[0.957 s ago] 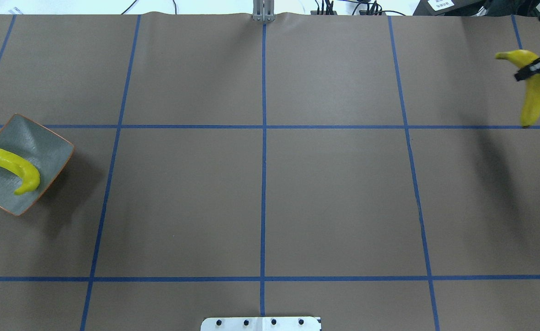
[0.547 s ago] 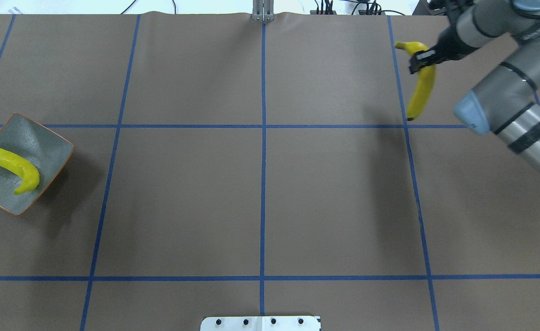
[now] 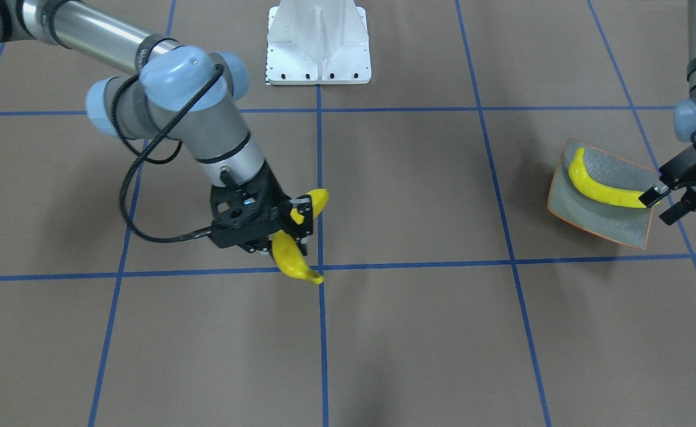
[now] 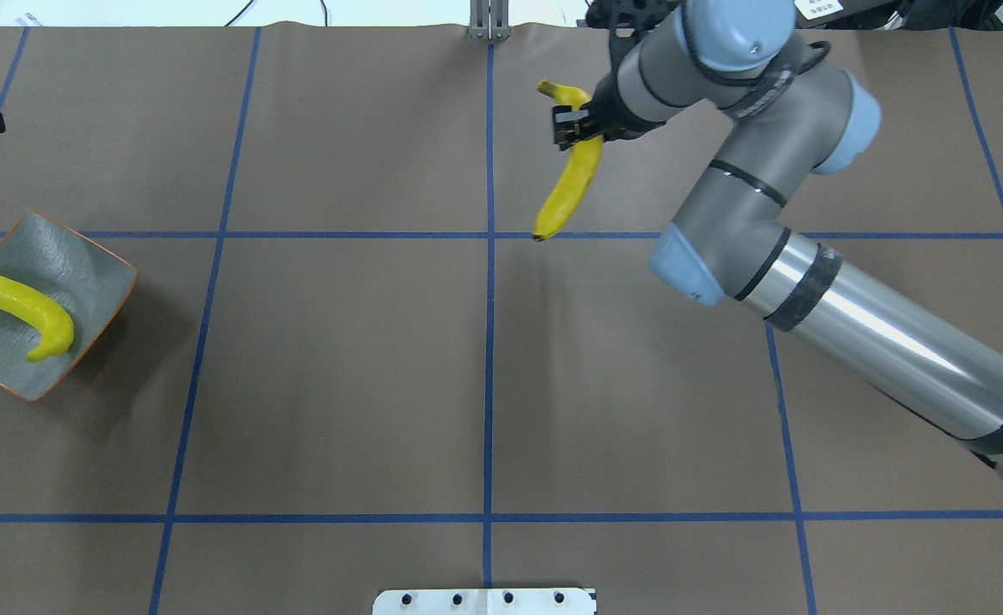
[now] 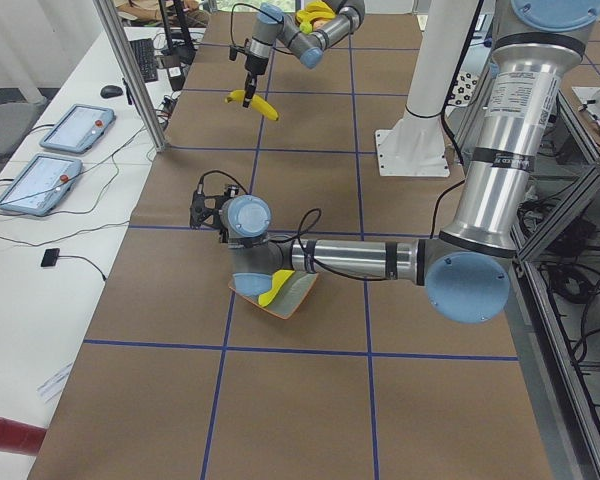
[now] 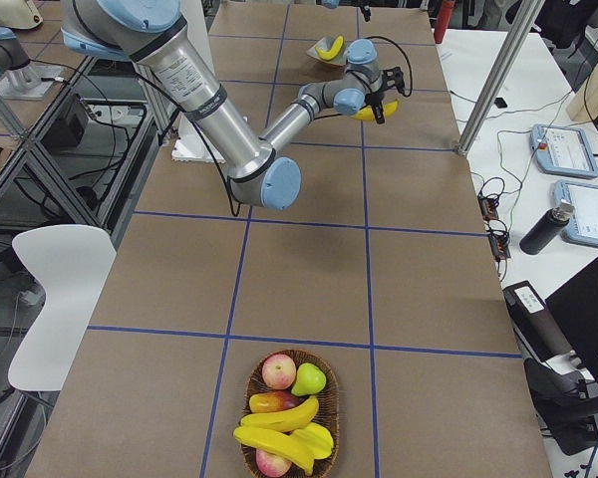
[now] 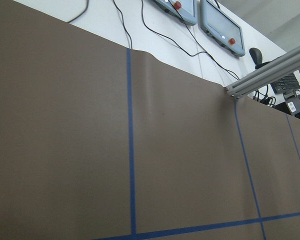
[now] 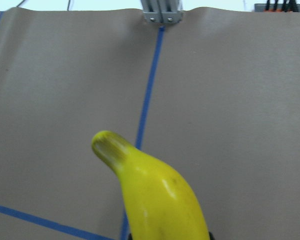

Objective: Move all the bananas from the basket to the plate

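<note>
My right gripper is shut on a yellow banana near its stem and holds it above the table's far middle; it also shows in the front view and close up in the right wrist view. The grey-green plate with an orange rim sits at the far left and holds one banana. My left gripper is open and empty beside the plate, well above the table. The basket holds two more bananas.
The basket also holds apples and a pear and stands at the table's right end, seen in the right exterior view and partly at the top of the left one. The robot's white base plate is at the near middle edge. Blue tape lines cross the brown table cover.
My right arm has carried the banana leftward from the table's right edge to just right of the centre line. The left gripper's fingers show a little more at the left edge.
</note>
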Available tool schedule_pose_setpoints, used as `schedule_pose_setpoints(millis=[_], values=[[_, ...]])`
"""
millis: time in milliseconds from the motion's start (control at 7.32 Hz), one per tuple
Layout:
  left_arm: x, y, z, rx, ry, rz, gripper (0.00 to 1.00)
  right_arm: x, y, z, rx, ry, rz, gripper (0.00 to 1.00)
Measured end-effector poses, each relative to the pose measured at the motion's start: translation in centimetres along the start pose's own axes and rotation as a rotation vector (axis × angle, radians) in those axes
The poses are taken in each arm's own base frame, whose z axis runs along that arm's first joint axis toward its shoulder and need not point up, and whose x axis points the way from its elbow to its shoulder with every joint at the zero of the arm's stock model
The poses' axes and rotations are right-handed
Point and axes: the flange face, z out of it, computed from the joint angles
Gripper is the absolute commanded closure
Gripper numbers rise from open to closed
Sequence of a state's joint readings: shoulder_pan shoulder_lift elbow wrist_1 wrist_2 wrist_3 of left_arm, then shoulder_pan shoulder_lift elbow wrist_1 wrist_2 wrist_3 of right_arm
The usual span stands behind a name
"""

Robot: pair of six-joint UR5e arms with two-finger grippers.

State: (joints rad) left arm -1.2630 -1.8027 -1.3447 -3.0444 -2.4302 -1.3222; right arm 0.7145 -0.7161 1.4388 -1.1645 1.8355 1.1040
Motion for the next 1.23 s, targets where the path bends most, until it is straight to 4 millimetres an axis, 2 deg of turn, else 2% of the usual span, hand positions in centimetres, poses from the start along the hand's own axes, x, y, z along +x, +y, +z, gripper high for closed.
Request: schedule_pose_setpoints(millis=[273, 410, 683, 820, 1230], values=[[6.3, 0.5, 5.7, -0.078, 0.085, 0.08, 0.0, -8.8, 0.6, 0.7, 0.042, -0.04, 0.071, 1.0], [9.3, 1.7, 8.4, -0.123, 0.128, 0.113, 0.0, -11.6, 1.2, 0.7, 0.056, -0.077, 0.077, 1.0], [13.8, 4.8, 12.7, -0.205, 0.197, 0.157, 0.0, -14.6, 2.8, 0.3, 0.076, -0.158, 0.085, 1.0], [15.4, 6.2, 13.8, -0.233, 0.224, 0.173, 0.0, -15.5, 3.5, 0.2, 0.084, -0.185, 0.085, 1.0], [18.7, 8.2, 14.0, -0.268, 0.281, 0.182, 0.01, -16.4, 4.5, 0.0, 0.091, -0.22, 0.08, 1.0]])
